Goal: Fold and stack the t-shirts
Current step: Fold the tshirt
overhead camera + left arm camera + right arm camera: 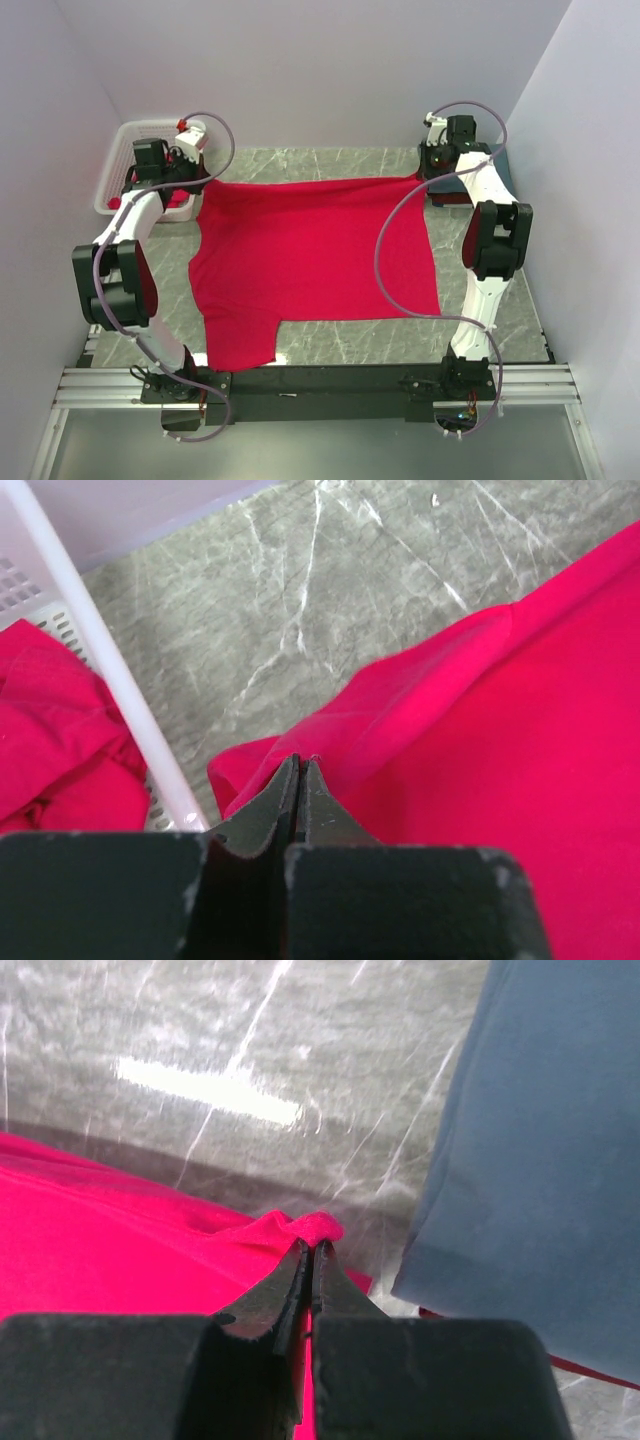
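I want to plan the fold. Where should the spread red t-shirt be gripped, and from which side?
Probably at its two far corners, from above: the red t-shirt lies flat except for its lifted far edge, so only edges offer a pinchable fold. The left gripper and right gripper are shut on those corners.

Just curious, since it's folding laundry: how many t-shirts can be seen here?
3 at least: a red t-shirt spread across the table, a blue t-shirt lying at its far right, and red cloth bunched in the basket, which may hide more.
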Robot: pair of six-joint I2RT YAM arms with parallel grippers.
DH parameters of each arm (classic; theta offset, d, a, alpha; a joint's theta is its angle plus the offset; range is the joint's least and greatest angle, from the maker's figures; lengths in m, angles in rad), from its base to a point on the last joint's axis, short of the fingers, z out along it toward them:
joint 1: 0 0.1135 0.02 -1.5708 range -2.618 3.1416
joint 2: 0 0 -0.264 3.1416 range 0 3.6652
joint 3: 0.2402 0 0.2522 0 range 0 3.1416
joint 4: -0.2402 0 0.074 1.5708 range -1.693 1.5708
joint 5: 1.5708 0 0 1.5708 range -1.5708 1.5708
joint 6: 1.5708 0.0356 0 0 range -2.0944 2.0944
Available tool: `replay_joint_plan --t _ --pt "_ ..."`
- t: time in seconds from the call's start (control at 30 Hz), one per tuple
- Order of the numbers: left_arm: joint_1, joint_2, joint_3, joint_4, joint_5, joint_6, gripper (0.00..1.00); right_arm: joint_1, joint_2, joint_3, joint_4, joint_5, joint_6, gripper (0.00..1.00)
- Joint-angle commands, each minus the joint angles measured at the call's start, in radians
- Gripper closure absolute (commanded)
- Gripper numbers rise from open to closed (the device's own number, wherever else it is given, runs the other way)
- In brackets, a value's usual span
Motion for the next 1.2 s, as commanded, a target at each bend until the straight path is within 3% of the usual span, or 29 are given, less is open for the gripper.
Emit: replay_joint_plan --t 0.0,0.4,0.97,1.03,1.07,1.17 --pt "0.008 -0.082 -0.025 -0.025 0.020 0.043 0.99 -0.011 -0.059 -0.021 -0.022 -0.025 -0.039 1.00" --pt "0.008 -0.200 -0.157 -0.063 0.014 0.095 0.99 -0.014 -0.068 -0.067 -0.037 -0.069 -0.079 1.00" --pt "0.005 -0.180 -0.286 -0.108 -0.028 0.224 0.99 -0.014 -0.056 -0.140 -0.094 -0.079 -0.179 1.00" --pt "-0.003 -0.172 -0.297 -0.143 -0.039 0.276 0.99 -0.014 -0.056 -0.154 -0.104 -0.077 -0.196 0.93" --pt "-0.005 -0.168 -0.297 -0.166 -0.048 0.302 0.99 -0.015 -0.057 -0.160 -0.111 -0.074 -0.205 0.81" --pt "-0.006 -0.146 -0.269 -0.321 -0.030 0.435 0.86 -0.017 -0.079 -0.186 -0.152 -0.066 -0.237 0.62"
